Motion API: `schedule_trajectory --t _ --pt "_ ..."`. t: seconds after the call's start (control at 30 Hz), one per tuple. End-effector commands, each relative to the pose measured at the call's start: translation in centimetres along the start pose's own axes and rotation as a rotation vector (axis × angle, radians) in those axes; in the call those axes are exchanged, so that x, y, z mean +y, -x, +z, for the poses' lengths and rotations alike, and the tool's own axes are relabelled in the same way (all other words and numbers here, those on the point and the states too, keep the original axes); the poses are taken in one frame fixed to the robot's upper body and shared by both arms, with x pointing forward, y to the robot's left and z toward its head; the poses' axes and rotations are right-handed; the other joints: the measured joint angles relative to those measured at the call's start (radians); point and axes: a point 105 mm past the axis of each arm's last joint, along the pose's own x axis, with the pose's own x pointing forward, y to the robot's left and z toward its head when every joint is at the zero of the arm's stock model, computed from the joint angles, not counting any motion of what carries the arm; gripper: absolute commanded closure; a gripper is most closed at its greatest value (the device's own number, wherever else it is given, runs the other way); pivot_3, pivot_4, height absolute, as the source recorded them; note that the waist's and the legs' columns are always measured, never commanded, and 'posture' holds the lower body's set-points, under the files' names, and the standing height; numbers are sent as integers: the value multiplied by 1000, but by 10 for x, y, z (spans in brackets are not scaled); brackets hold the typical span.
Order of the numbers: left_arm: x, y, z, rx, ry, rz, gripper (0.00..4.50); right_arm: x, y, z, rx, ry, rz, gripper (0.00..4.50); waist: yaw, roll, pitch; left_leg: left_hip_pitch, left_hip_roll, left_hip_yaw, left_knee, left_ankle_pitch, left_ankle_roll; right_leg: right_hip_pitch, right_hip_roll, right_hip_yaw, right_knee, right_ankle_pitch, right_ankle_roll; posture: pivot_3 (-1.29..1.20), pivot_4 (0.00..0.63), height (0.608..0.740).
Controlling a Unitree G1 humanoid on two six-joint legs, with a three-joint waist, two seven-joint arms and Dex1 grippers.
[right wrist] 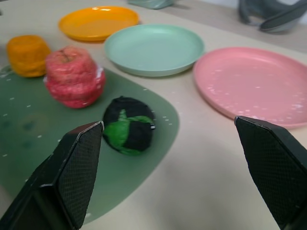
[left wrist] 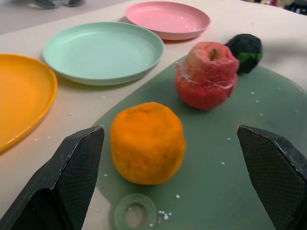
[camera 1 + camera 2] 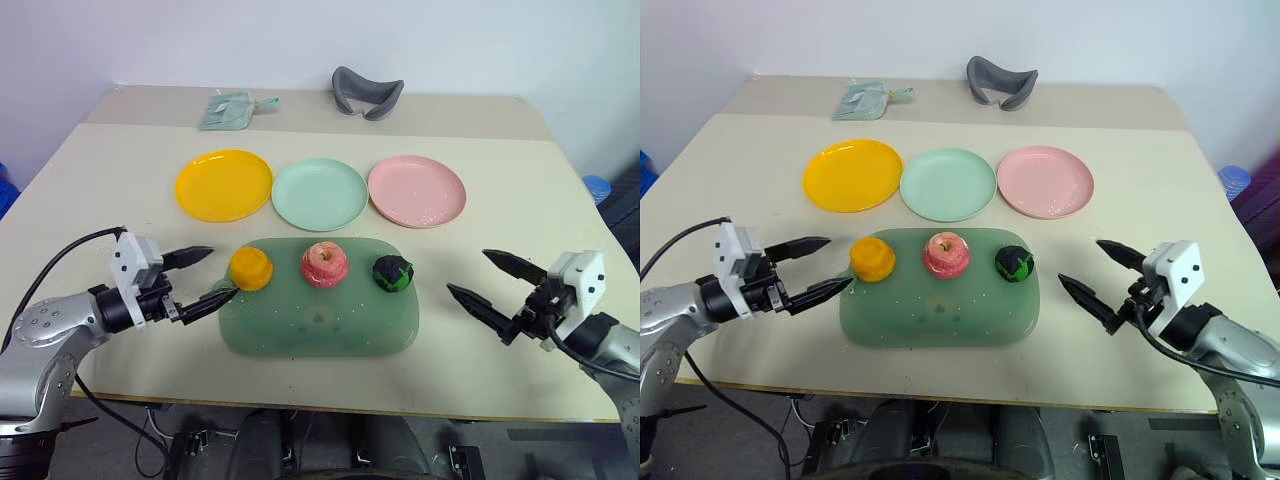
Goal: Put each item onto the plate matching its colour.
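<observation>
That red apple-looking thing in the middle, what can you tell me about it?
The red-pink apple is a toy with a rough, mottled red and pink skin, a paler dimple on top and a glossy band, perhaps clear wrap, round its middle. It stands upright near the far edge of the dark green mat, between the yellow-orange lumpy toy and the dark green round vegetable, touching neither. Nothing but the mat touches it.

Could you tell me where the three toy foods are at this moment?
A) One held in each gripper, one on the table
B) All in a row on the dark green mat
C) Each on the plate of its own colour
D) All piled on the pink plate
B: the orange toy, the apple and the dark green vegetable sit side by side on the mat, with nothing on any of the three plates.
</observation>
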Motion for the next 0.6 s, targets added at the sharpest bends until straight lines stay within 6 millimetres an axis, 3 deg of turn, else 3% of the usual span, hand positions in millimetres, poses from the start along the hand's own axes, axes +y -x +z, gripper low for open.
schedule_trajectory --t 0.03,0.33,0.6 --pt "1 5 8 -17 -55 19 0 -6 1 5 -14 35 7 53 -1 0 0 0 0 0 0 0 0 0 0 0 0 0 0 0 150 740" --pt "-3 0 14 -47 -66 18 0 -9 -5 2 -30 38 14 53 -1 0 0 0 0 0 0 0 0 0 0 0 0 0 0 0 150 740" --pt "-1 -13 15 -52 -69 25 0 -1 -25 14 -72 84 113 53 -1 0 0 0 0 0 0 0 0 0 0 0 0 0 0 0 150 740"
